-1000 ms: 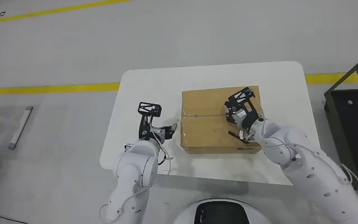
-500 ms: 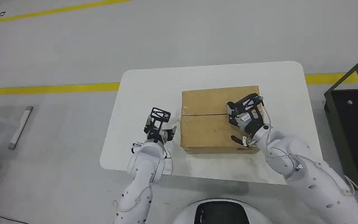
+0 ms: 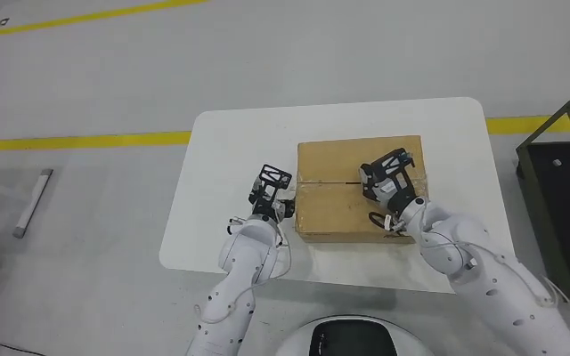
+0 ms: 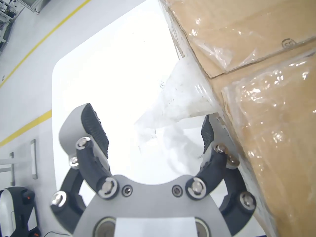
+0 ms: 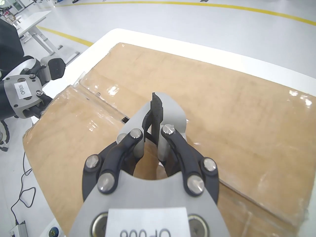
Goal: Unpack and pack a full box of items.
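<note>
A closed brown cardboard box [image 3: 343, 165] with clear tape over its flaps lies on the white table [image 3: 232, 151]. My left gripper [image 3: 272, 191] stands open against the box's left side [image 4: 271, 114]; one finger [image 4: 207, 131] touches the cardboard, the other finger [image 4: 95, 127] is out over the table. A loose flap of clear tape [image 4: 182, 99] hangs from the box between them. My right gripper [image 5: 155, 109] rests shut on top of the box [image 5: 222, 114], near the seam between the flaps [image 3: 329, 182].
The table's rounded corners and front edge [image 3: 294, 276] lie close to the box. A dark green frame [image 3: 543, 169] stands off the table to the right. Bare table stretches left of the box [image 4: 118, 57].
My left gripper has moved right across the table until it touches the box's left side. The box has shifted slightly right. My right gripper has stayed on the box top.
</note>
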Robot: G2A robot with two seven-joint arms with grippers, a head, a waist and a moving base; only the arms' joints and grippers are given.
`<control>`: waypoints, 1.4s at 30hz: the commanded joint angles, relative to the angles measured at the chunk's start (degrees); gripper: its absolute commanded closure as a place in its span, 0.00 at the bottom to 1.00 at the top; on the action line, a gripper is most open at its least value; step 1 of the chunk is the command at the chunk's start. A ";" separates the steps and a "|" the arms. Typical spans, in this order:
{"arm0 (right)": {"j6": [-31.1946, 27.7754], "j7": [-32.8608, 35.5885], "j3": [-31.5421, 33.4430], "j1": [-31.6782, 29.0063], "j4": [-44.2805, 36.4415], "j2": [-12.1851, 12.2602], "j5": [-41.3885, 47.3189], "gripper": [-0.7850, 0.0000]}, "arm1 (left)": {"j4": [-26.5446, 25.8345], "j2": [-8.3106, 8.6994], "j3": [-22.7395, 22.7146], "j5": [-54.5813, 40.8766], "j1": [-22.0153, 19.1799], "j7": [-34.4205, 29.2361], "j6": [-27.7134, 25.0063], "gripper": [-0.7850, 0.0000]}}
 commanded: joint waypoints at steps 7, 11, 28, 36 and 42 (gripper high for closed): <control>-0.15 0.66 -0.74 1.20 1.26 -0.63 0.21 1.00 | -0.02 -0.22 -0.65 -1.69 -0.25 1.54 0.93 0.00; -0.26 0.59 -0.65 1.27 1.33 -0.82 0.07 1.00 | 0.30 -0.30 -0.76 -1.70 -0.77 2.05 1.01 0.00; -0.56 0.58 -0.16 1.15 1.51 -1.56 -0.54 1.00 | 1.01 -1.13 -0.53 -3.57 -3.26 6.93 4.72 0.00; -0.73 0.87 0.04 1.22 1.74 -1.89 -0.77 1.00 | 1.12 -1.58 0.18 -4.13 -5.17 7.63 4.95 0.00; -0.38 0.52 0.62 1.18 1.79 -2.12 -0.55 1.00 | -0.33 -2.08 1.70 -5.19 -6.46 7.80 4.69 0.00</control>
